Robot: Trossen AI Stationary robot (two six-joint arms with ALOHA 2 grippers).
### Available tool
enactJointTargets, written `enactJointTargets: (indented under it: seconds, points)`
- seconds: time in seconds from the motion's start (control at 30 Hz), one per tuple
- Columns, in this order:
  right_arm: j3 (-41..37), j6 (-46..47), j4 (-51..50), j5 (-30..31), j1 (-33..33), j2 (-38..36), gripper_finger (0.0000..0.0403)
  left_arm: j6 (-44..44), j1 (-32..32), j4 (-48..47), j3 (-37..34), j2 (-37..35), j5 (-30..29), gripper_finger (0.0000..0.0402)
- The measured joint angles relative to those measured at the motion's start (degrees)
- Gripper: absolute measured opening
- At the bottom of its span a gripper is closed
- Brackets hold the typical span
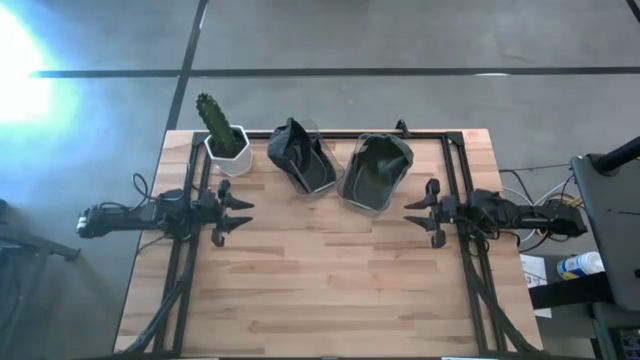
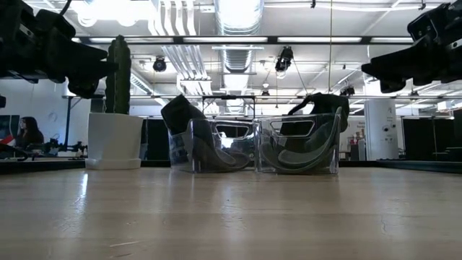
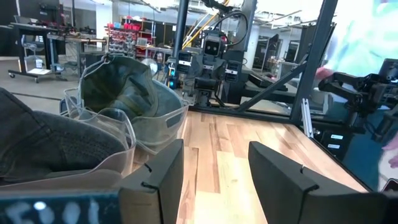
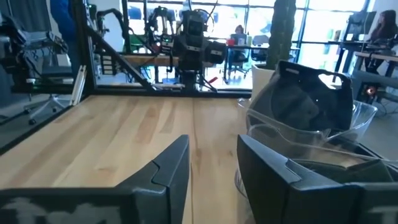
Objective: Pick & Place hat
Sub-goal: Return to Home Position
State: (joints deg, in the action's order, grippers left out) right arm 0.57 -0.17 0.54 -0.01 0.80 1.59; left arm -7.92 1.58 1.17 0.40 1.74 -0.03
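Two dark hats each sit in a clear plastic bin at the table's far middle: a dark grey one [image 1: 300, 157] in the left bin and an olive one [image 1: 375, 170] in the right bin. In the low view the grey hat [image 2: 189, 124] and the olive hat [image 2: 317, 123] stick up above their bins' rims. My left gripper [image 1: 238, 215] hovers open at the table's left side, left of the bins. My right gripper [image 1: 418, 215] hovers open at the right side. Both are raised above the table and hold nothing.
A cactus in a white pot [image 1: 226, 140] stands at the far left, beside the left bin [image 2: 198, 148]. The right bin [image 2: 299, 148] touches the left bin. Black frame rails [image 1: 460, 190] run along both sides. Bare wood [image 1: 330, 280] fills the near half.
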Motion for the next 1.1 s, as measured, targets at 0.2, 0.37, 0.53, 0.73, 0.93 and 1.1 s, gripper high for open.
enactJointTargets:
  seconds: [0.2, 0.37, 0.53, 0.73, 0.93, 1.1]
  points:
    - [0.0, 0.2, 0.0, 0.0, 0.0, 0.8, 0.0126, 0.0, 0.0, 0.0, 0.0, 0.0, 0.0, 0.0174]
    - [0.0, 0.2, 0.0, 0.0, 0.0, 0.8, 0.0120, 0.0, 0.0, 0.1, 0.0, 0.0, 0.0, 0.0174]
    - [0.0, 0.2, 0.0, 0.0, 0.0, 0.8, 0.0118, 0.0, 0.0, 0.1, 0.0, 0.0, 0.0, 0.0174]
    - [0.0, 0.2, 0.0, 0.0, 0.0, 0.8, 0.0127, 0.0, 0.0, 0.1, 0.0, 0.0, 0.0, 0.0174]
    - [0.0, 0.1, 0.0, 0.0, 0.0, 0.8, 0.0132, 0.0, 0.0, 0.1, 0.0, 0.0, 0.0, 0.0174]
    - [0.0, 0.1, 0.0, 0.1, 0.0, 0.8, 0.0127, 0.0, 0.0, 0.1, 0.0, 0.0, 0.0, 0.0174]
